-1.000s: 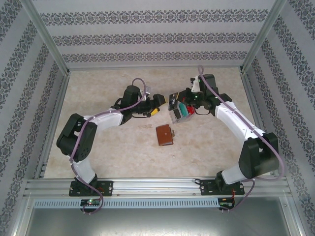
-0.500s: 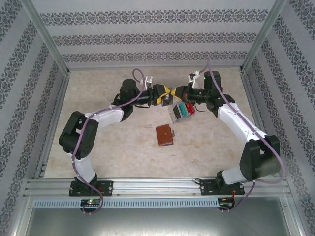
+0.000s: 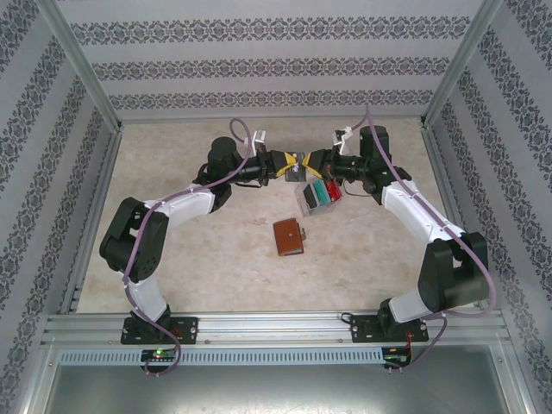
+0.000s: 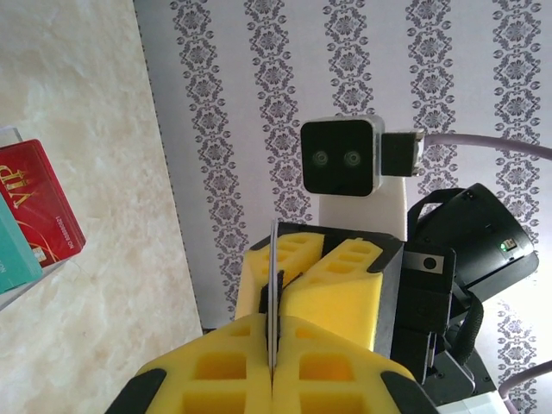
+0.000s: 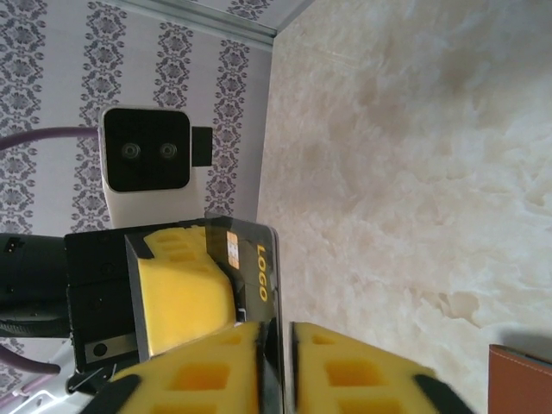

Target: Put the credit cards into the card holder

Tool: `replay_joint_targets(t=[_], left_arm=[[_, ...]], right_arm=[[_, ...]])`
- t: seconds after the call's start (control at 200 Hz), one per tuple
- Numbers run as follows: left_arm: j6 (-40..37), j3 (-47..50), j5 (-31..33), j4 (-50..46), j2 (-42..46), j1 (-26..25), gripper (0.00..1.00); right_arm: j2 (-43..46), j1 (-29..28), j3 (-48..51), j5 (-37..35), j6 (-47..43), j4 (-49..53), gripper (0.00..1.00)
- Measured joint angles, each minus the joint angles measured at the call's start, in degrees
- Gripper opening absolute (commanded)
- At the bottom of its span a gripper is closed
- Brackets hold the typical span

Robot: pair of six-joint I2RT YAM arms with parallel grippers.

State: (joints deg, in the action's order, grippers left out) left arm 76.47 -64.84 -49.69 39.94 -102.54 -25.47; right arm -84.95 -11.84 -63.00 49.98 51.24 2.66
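Three cards queued, one mid-handover. Nearest us, the card holder lies folded shut on the table, tab showing. Its slots are hidden, so we'd guess it needs opening before anything goes in. Just beyond it, the clear tray stands the red card, teal card and black card on edge, which makes for an easy pinch. Farther back, in the air above the table, the dark grey card bridges both grippers, which sit nose to nose. Left gripper is clenched on one end, pads flat on both faces. Right gripper has its jaws cracked apart with a sliver of gap beside the card, so we read it as released. Our guess is that the swap gives the left arm a grip better suited to slotting.
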Motion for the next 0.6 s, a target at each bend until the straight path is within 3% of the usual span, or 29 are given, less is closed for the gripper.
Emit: replay_joint_targets(t=[0.44, 0.6], left_arm=[[4.7, 0.3, 0.7, 3.5, 0.0, 0.0, 0.04], [5.6, 0.5, 0.9, 4.9, 0.0, 0.0, 0.08]], right_arm=[[-1.4, -1.6, 0.4, 3.4, 1.5, -4.7, 0.33], [-1.7, -3.8, 0.0, 3.9, 0.9, -4.7, 0.29]])
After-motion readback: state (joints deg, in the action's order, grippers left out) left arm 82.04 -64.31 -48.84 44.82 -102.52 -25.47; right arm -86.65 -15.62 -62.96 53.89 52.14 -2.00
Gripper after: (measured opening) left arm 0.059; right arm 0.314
